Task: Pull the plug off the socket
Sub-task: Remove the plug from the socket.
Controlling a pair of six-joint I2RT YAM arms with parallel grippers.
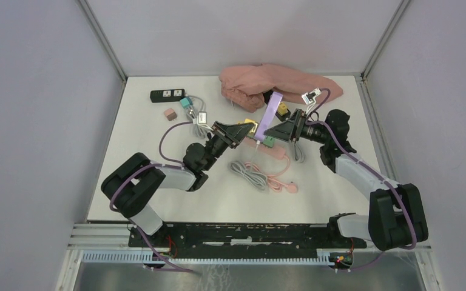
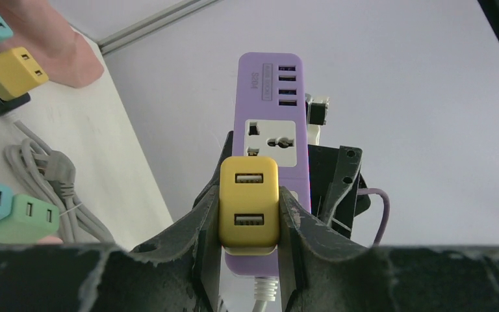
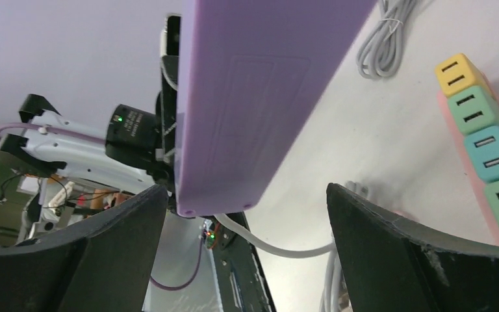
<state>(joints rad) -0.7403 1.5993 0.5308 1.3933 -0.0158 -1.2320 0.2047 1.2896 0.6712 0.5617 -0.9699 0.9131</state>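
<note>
A yellow two-port USB plug sits in the lower socket of a purple power strip. My left gripper is shut on the plug's two sides. In the top view the plug and the tilted strip are raised above the table between both arms. My right gripper is wide open around the strip's plain back, which lies close to its left finger. The strip's white cord hangs down from its end. In the top view the right gripper is just right of the strip.
A pink strip with coloured plugs and a coiled grey cable lie below the grippers. A pink cloth lies at the back. A black strip, a teal plug and a small pink cube are at back left.
</note>
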